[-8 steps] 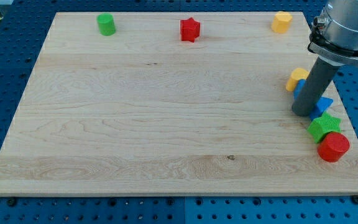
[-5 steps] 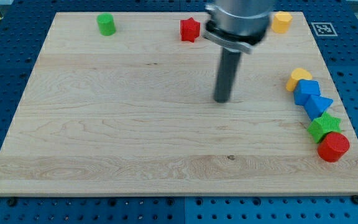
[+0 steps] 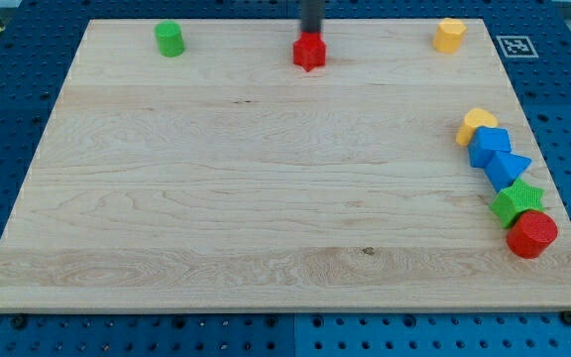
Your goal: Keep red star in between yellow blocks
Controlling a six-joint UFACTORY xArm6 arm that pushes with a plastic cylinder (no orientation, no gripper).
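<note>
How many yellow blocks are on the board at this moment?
2. One yellow block sits near the view's top right corner; the other is at the right edge, topping the row of blocks, touching a blue block. None seems hidden.

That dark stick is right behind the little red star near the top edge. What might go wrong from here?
My tip sits right behind the red star, at the board's top edge.

1. An off-centre push may make the star spin or slip sideways, away from the tip.
2. The yellow blocks lie far toward the view's right; the lower one touches a blue block, so a star pushed that way may jostle that cluster.
</note>
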